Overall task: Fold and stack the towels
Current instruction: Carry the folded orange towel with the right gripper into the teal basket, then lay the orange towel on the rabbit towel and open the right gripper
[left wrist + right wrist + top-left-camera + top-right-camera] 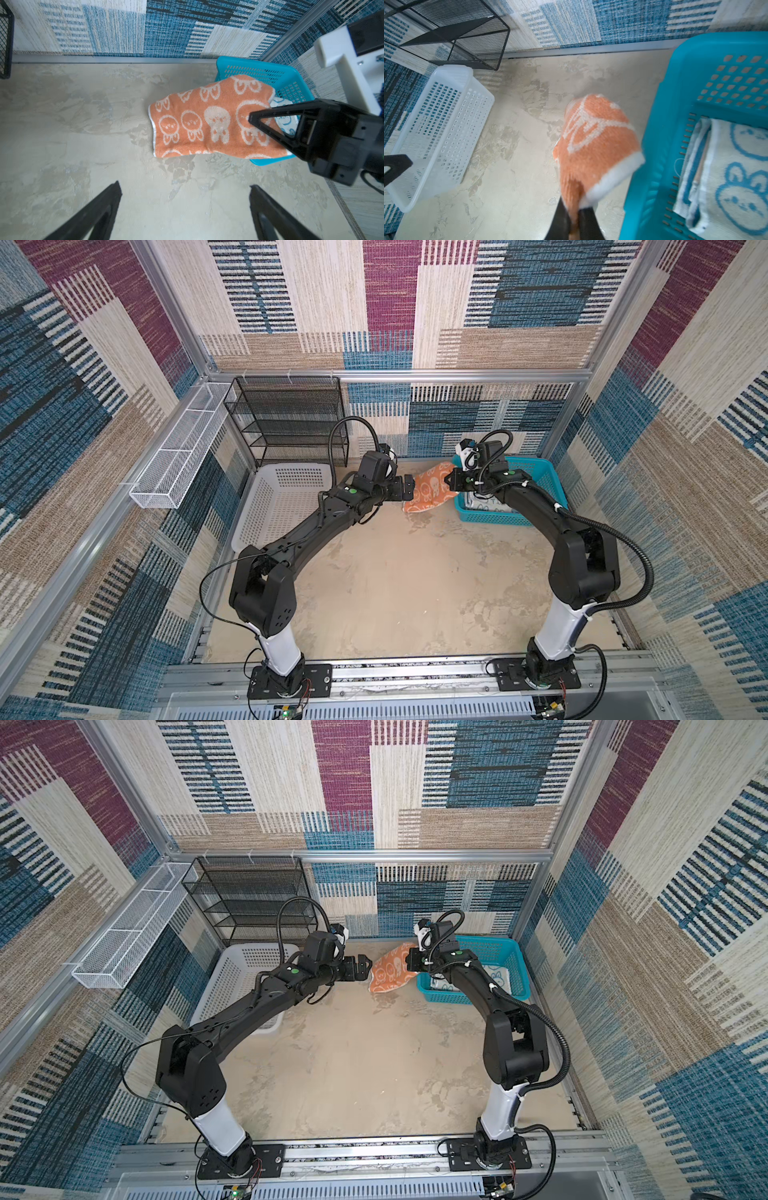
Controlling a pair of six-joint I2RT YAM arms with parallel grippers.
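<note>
The right arm point(473, 986) hides most of the teal-white towel point(498, 975) in the blue basket point(494, 948).

Orange towel point(197, 124) — nubbly terry cloth, blue basket point(675, 72) — glossy plastic, black rack point(477, 41) of matt wire mesh

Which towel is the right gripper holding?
The orange towel with white cartoon faces, pinched in the right gripper; the teal-white rabbit towel lies in the teal plastic basket.

Standing here, I can read no writing, number or brand on anything. The orange towel point(207, 124) carries only white cartoon faces. The white towel point(737, 176) lying in the blue basket point(664, 104) carries only blue rabbit outlines, no letters.
</note>
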